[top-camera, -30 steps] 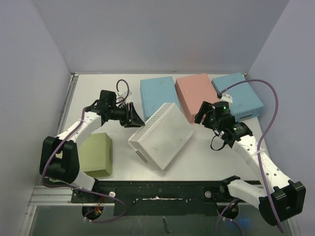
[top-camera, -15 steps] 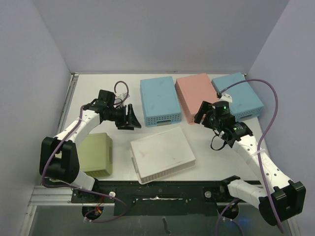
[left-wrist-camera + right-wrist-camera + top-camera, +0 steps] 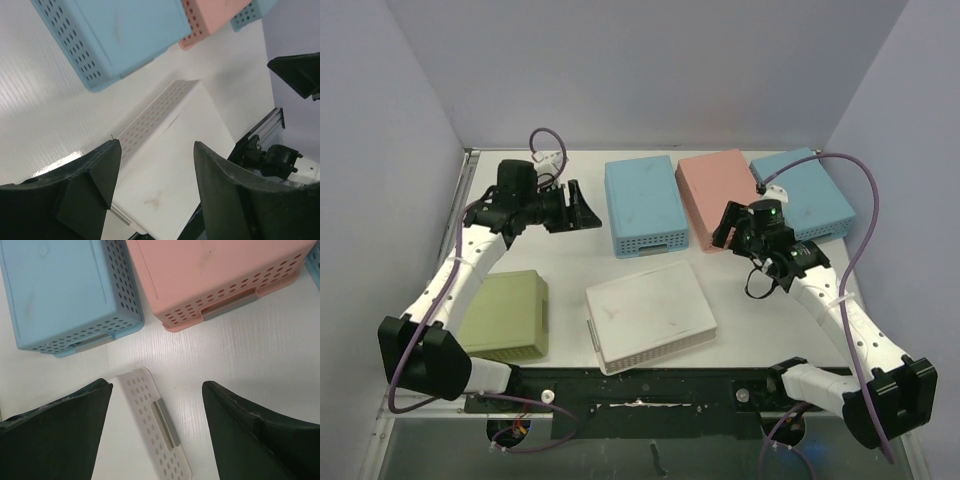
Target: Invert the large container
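Where it lies base-up on the white table (image 3: 565,270), the large white perforated plastic container (image 3: 650,315) sits near the front edge, between the two arms and touched by neither. The left gripper (image 3: 582,207) hangs well behind it to the left, fingers spread apart with nothing between them. The right gripper (image 3: 723,230) hovers near its far right corner, likewise wide and empty, just in front of the pink perforated basket (image 3: 718,192).

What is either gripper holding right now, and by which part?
Nothing. The left gripper and right gripper are both open; the white container lies untouched.
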